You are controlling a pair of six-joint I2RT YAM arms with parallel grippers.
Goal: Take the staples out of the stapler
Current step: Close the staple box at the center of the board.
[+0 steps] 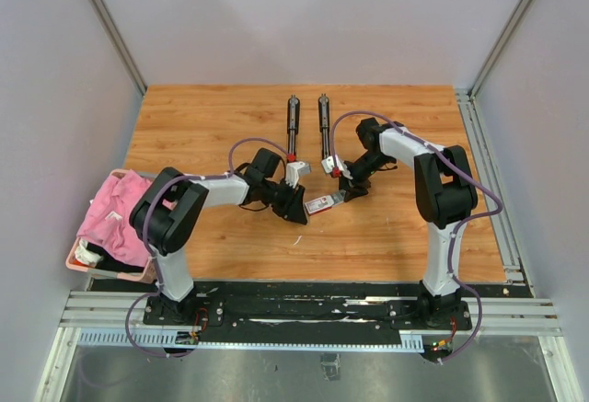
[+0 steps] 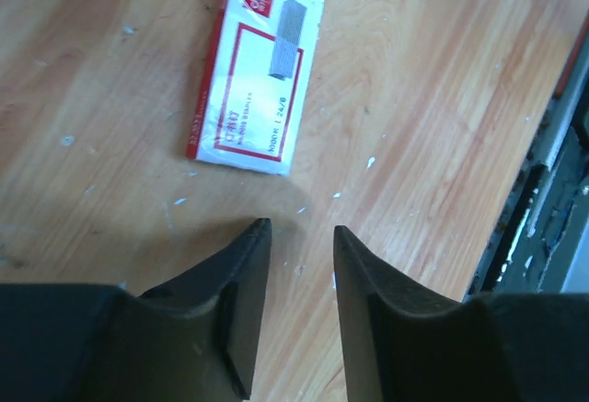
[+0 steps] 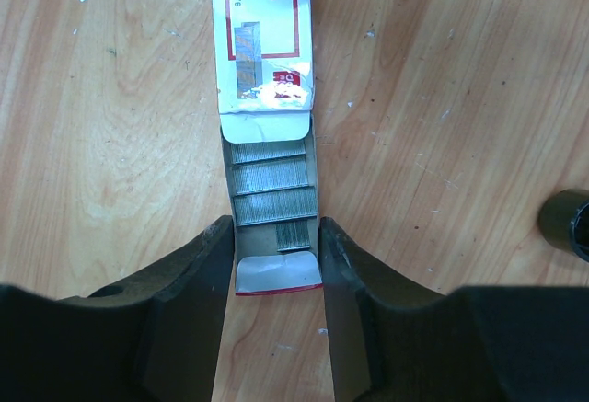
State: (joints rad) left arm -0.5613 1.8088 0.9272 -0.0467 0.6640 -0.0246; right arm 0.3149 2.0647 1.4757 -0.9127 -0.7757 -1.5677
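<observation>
Wooden tabletop (image 1: 202, 126) is carrying a red-and-white staple box (image 1: 319, 204) near its middle; the right gripper (image 3: 274, 227) is clamping the box's slid-out tray (image 3: 241, 236), where the staples (image 3: 270, 190) are lying in silvery rows. Just left of it the left gripper (image 2: 302, 229) is hovering over bare wood, jaws narrowly apart and empty, and two black stapler bars (image 1: 293, 126) are lying farther back.

Two white arms (image 1: 442, 255), black joints, looping lilac cables (image 1: 253, 141)

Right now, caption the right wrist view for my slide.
Right gripper clamps the tray pulled out of the staple box, silvery staples exposed, on the wooden table.
</observation>
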